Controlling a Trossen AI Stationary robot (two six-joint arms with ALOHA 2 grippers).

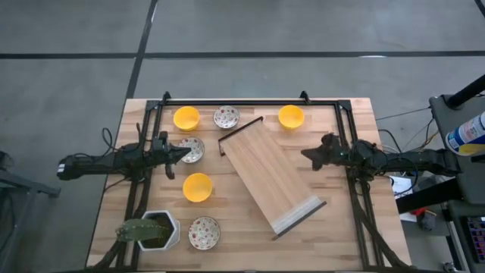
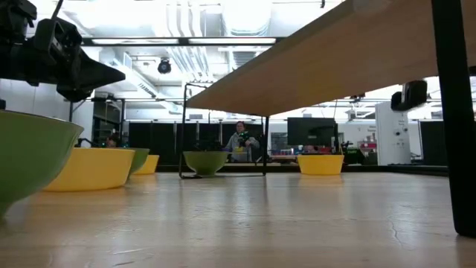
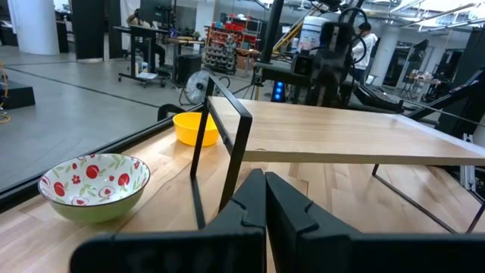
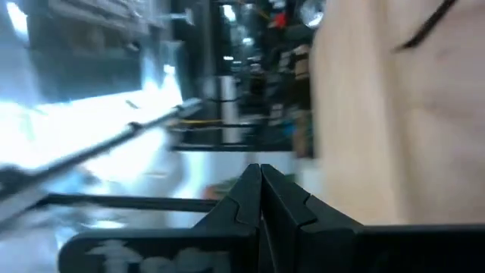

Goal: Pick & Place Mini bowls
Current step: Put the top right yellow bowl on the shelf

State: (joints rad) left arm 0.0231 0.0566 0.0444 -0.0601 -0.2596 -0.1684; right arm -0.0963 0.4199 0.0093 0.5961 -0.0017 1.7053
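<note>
Six mini bowls sit upright on the table. The yellow ones are at the far left [image 1: 186,117], the far right [image 1: 291,116] and the middle left [image 1: 198,187]. The patterned ones are at the far edge [image 1: 226,117], the left [image 1: 191,149] and the near edge [image 1: 204,232]. My left gripper [image 1: 182,152] is shut and empty, hovering over the left patterned bowl's rim; the low view shows the gripper [image 2: 89,74] raised above the bowls. My right gripper [image 1: 307,155] is shut and empty, beside the wooden shelf's right edge. The left wrist view shows a patterned bowl [image 3: 95,186] and a yellow one [image 3: 195,127].
A wooden shelf on black wire legs [image 1: 269,178] stands slantwise across the table's middle. A white hexagonal pot with a green plant [image 1: 151,230] is at the near left corner. A black frame [image 1: 250,101] runs along the far edge and sides. People show in the room beyond.
</note>
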